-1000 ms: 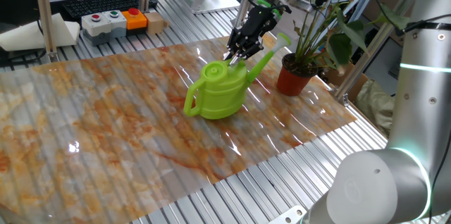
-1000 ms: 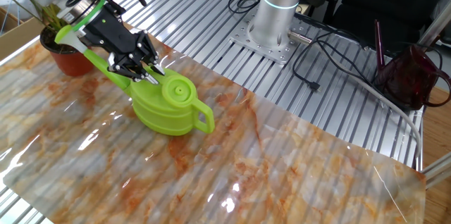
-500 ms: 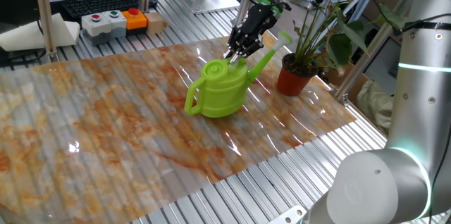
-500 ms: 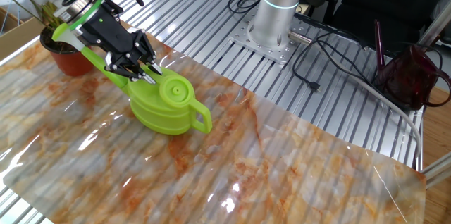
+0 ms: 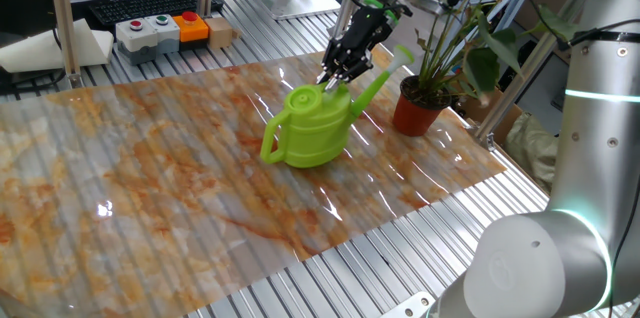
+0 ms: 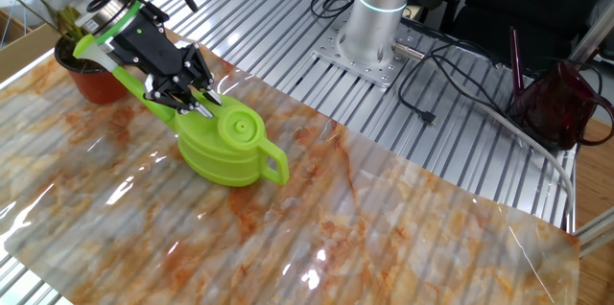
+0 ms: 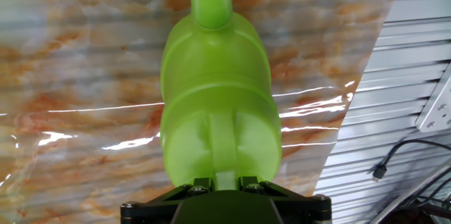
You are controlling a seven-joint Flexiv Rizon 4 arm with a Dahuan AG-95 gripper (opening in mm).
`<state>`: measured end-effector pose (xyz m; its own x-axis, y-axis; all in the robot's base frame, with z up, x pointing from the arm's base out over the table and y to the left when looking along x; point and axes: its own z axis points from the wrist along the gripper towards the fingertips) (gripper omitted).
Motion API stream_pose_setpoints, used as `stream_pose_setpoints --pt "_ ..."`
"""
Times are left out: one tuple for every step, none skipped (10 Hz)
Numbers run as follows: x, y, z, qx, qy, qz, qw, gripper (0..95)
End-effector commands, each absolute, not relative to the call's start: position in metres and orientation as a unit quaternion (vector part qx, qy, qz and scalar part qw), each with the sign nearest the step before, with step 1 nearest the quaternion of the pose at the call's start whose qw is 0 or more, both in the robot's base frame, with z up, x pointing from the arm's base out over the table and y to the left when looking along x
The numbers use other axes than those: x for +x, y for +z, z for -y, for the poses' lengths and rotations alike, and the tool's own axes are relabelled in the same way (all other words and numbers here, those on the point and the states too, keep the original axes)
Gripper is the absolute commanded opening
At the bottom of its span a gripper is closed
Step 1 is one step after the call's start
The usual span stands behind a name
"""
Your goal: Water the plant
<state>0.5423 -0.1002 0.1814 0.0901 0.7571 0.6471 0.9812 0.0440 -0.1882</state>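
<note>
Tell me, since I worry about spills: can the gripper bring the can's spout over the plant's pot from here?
Probably yes. The gripper is shut on the watering can, whose spout already points toward the pot, with nothing standing between them; only the leaves overhang.

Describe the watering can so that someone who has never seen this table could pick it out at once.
On the marble-patterned mat covering the table, look toward the corner with the potted plant. The watering can stands beside that pot, the gripper shut on its top near the spout. It is the only lime-green thing there, squat, with a loop handle.
</note>
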Motion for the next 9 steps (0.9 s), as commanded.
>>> stream_pose_setpoints --pt "0.5431 0.1834 0.1007 -0.665 -0.179 0.655 0.312 0.0" --pt "0.5433 0.1829 0.1006 -0.660 -0.179 0.661 0.309 0.0" --pt "0.5436 0.1824 0.1005 -0.657 -0.179 0.665 0.306 0.0" --pt "0.5439 0.1818 0.1004 -0.653 -0.179 0.671 0.302 0.0" --pt "0.5445 0.1809 0.1002 -0.650 -0.176 0.678 0.296 0.0" --pt "0.5449 0.1802 0.1000 -0.652 -0.172 0.678 0.292 0.0" --pt "0.5450 0.1800 0.1000 -0.656 -0.170 0.675 0.292 0.0" --pt "0.5451 0.1800 0.0999 -0.659 -0.169 0.672 0.293 0.0" --pt "0.5451 0.1800 0.0999 -0.662 -0.168 0.670 0.293 0.0"
